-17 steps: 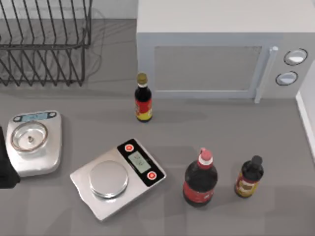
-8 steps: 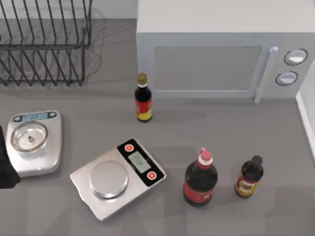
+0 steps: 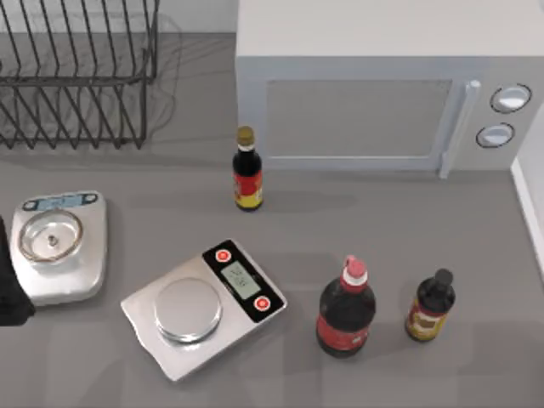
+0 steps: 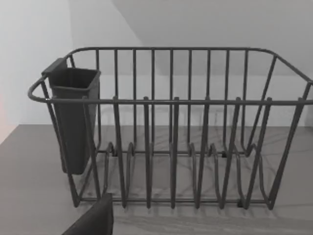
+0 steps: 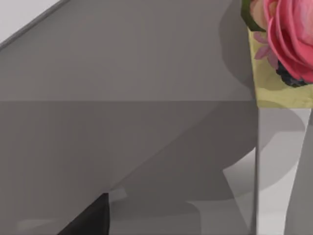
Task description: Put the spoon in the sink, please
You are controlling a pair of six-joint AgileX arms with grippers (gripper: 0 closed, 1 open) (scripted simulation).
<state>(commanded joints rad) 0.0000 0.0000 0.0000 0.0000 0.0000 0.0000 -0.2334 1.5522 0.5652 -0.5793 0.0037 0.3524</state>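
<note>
- Nothing has moved since the earlier pictures: every bottle and scale sits in the same spot, and the dark bit of my left arm [image 3: 7, 293] is still at the worktop's [image 3: 382, 229] left edge, to the left of the flat scale [image 3: 204, 308].
- Left claw [image 4: 93, 221]: a dark tip shows in the left wrist view. I cannot tell if it is open or closed, or if it holds anything.
- Right claw [image 5: 90, 218]: a dark tip over grey worktop, near a box with a pink rose picture [image 5: 281, 54]. I cannot tell its state either.
- I cannot tell where the spoon is.
- Right of the flat scale stands a big dark bottle with a red label [image 3: 346, 310], and further right a small brown bottle [image 3: 431, 306].
- Left of the flat scale, a little further back, is a scale with a round bowl [image 3: 59, 246].
- Behind the flat scale stands a dark sauce bottle [image 3: 247, 170], with bare worktop between them.
- Further back and to the right is the white microwave [image 3: 382, 93], door closed.
- Back and to the left is the wire dish rack [image 3: 76, 76], with a dark cup [image 4: 73, 117] hung on one end.
- There is open grey worktop from the flat scale back towards the microwave.
</note>
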